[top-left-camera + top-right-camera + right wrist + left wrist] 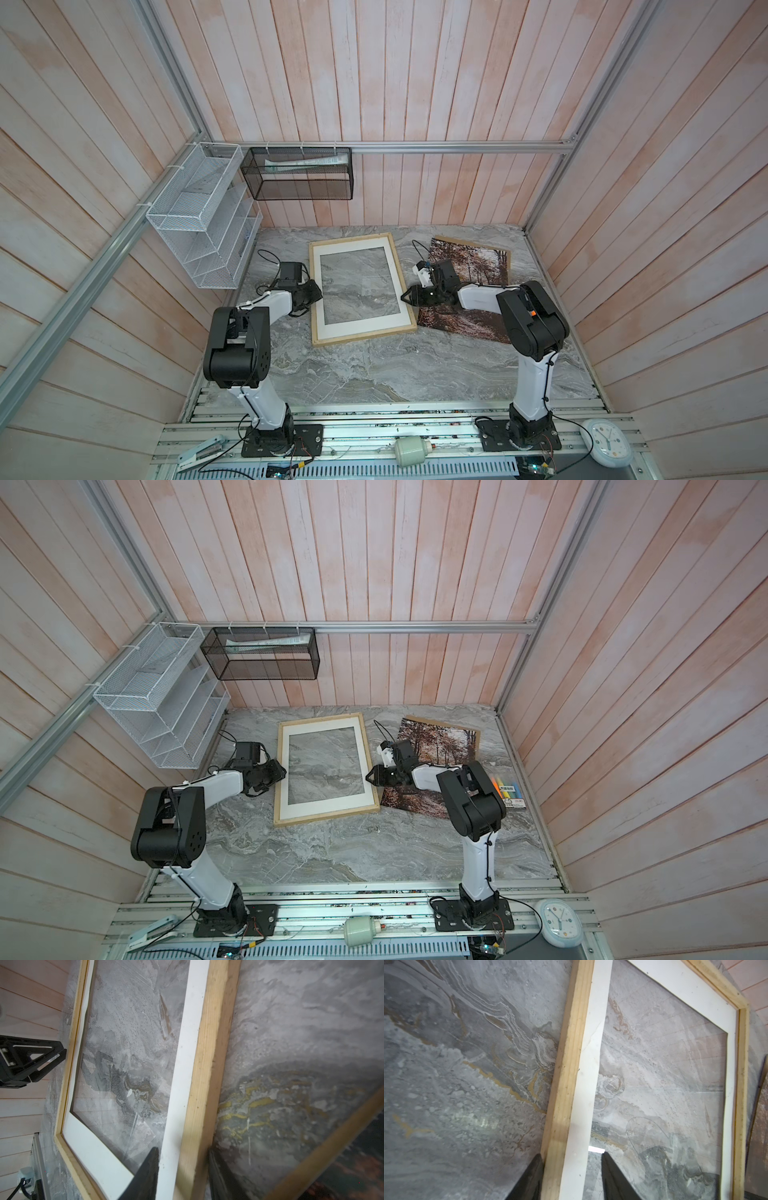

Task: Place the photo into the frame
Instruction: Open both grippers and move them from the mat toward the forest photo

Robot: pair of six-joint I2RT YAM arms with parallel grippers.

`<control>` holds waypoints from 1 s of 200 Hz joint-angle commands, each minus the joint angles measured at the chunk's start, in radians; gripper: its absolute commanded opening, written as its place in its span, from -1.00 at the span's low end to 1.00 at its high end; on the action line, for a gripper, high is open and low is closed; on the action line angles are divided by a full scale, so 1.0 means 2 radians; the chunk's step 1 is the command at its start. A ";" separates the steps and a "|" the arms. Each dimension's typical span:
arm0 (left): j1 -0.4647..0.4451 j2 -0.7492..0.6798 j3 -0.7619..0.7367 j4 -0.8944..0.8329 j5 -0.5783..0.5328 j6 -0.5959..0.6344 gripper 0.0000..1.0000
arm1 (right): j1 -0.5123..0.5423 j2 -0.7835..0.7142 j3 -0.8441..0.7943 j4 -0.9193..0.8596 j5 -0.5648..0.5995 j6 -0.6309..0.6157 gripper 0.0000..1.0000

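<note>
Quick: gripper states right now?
Left gripper: jaws astride a frame rail; grip cannot be told.
Right gripper: jaws astride the opposite rail; grip cannot be told.

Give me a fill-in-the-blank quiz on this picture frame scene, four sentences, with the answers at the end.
1. In both top views the photo lies to the ___ of the frame.
2. Inside the frame's wooden rails sits a ___ mat.
3. Through the mat's opening the grey marbled ___ shows.
4. The left gripper straddles a long rail of the ___.

Missing words: right; white; table; frame.
</note>
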 commanded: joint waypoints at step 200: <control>-0.048 -0.008 0.076 0.020 -0.006 0.020 -0.03 | -0.056 -0.131 -0.070 -0.028 0.026 -0.023 0.17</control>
